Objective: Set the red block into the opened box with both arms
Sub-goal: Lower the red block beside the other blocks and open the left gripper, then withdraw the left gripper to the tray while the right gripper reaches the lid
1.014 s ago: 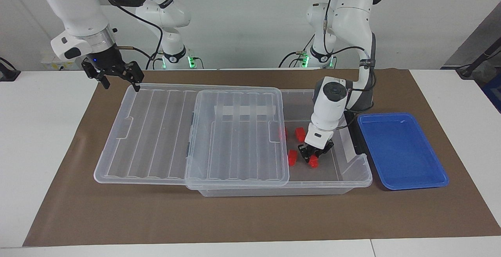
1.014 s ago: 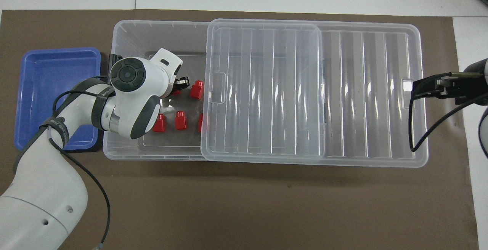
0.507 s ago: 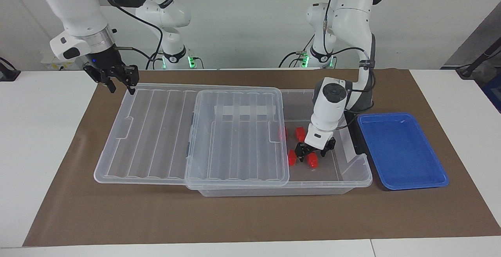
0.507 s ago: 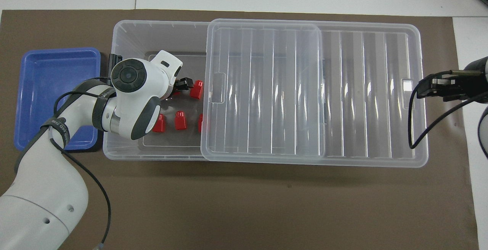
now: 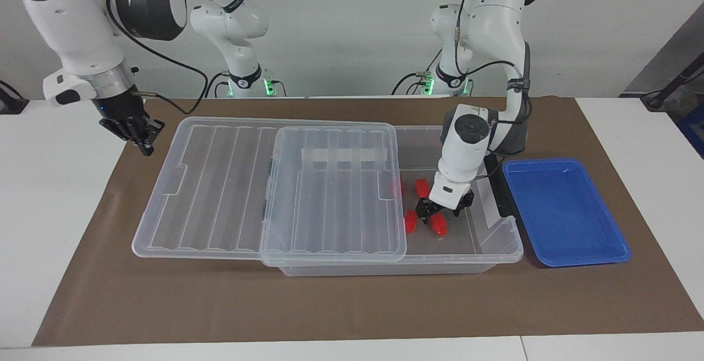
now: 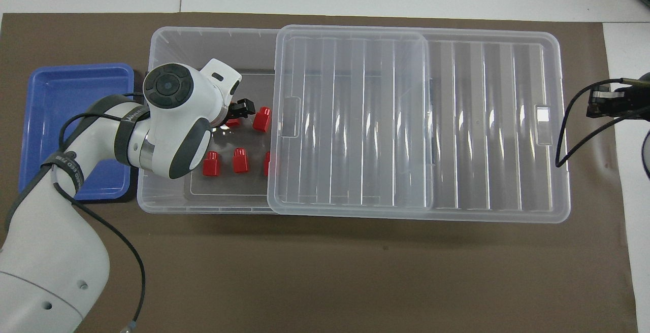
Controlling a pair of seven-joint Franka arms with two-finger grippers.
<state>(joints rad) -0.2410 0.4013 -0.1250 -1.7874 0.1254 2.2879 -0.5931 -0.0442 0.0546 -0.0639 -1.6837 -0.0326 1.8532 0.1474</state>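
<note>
The clear box point(image 5: 498, 251) point(image 6: 203, 36) lies with its ribbed lid point(image 5: 220, 185) point(image 6: 482, 120) slid toward the right arm's end, so the left arm's end is uncovered. Several red blocks rest on its floor. My left gripper point(image 5: 443, 213) point(image 6: 238, 112) hangs open low inside the box, just over one red block point(image 5: 438, 225) point(image 6: 232, 123) that lies free on the floor. Another red block point(image 5: 411, 221) point(image 6: 262, 119) sits beside it. My right gripper point(image 5: 144, 143) point(image 6: 593, 108) is shut and empty, over the brown mat off the lid's end.
A blue tray point(image 5: 566, 212) point(image 6: 76, 120) lies beside the box at the left arm's end, with nothing in it. A brown mat point(image 5: 352, 306) covers the table's middle. More red blocks point(image 6: 210, 163) point(image 6: 240, 160) lie nearer the robots, one partly under the lid's edge.
My left gripper opened, left the red block on the box floor and rose slightly. My right gripper shut and drew away from the lid's end toward the table's end.
</note>
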